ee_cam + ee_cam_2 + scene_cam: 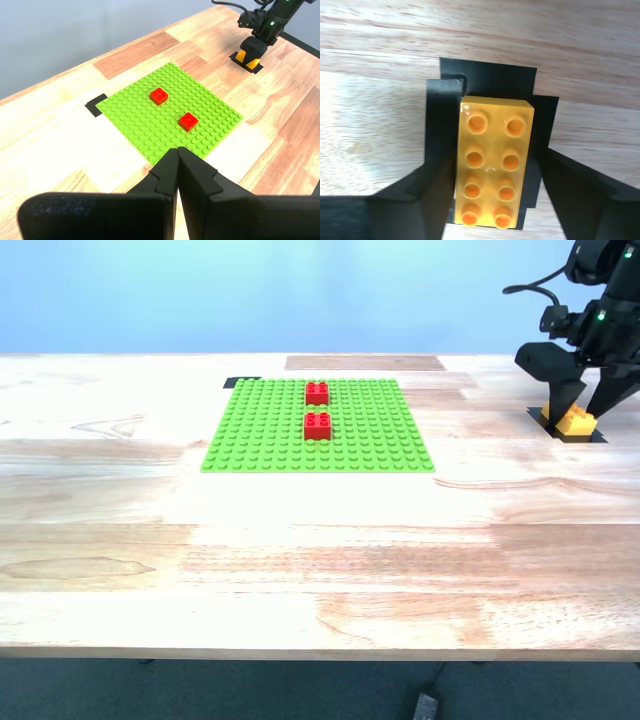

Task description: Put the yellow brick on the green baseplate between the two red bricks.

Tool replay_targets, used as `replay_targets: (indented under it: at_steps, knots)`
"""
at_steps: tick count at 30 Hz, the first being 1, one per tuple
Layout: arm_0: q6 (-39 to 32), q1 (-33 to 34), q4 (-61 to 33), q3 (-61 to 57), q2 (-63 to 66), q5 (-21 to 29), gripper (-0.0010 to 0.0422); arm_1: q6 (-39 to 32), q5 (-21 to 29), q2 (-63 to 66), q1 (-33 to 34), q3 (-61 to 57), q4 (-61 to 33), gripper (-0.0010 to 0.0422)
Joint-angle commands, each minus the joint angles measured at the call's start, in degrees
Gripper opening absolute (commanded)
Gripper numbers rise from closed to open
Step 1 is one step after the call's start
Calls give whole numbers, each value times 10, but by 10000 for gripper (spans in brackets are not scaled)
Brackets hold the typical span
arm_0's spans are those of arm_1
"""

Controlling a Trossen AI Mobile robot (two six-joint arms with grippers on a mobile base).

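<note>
Second gripper [578, 412], right edge of the exterior view: jaws parted, straddling the yellow brick [493, 169]. One finger lies against a long side of the brick; the other stands off with a narrow gap. Not gripped.

Yellow brick: eight studs up, lying on a black tape patch [490, 80] on the wooden table [300, 560], near the table's far right edge in the exterior view.

First gripper [177, 172]: jaws pressed together, empty, above the table near an edge of the green baseplate [260, 435].

Green baseplate: upper centre of the exterior view, well apart from the yellow brick.

Two red bricks [317, 393] [318, 426]: in one line on the baseplate, a bare gap between them. Broad bare tabletop in the foreground.
</note>
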State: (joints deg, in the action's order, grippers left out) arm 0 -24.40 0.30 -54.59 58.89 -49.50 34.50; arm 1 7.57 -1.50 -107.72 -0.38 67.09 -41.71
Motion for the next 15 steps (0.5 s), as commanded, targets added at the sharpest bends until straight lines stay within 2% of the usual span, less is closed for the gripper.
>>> replay_targets:
  at_steps: [1, 5, 9, 12, 15]
  knots:
    - [0, 0, 1, 0, 2, 0, 0, 1, -2, 1, 0, -7, 7, 141]
    - [0, 0, 0, 0, 5, 1, 0, 1, -14, 3, -1, -11, 19, 76]
    - [0, 0, 1, 0, 9, 2, 0, 7, -16, 15, -4, -10, 21, 28]
    - [0, 0, 0, 0, 10, 2, 0, 16, -16, 34, -10, 3, 15, 5]
    - [0, 0, 1, 0, 10, 2, 0, 48, -18, 68, -20, 26, -5, 0]
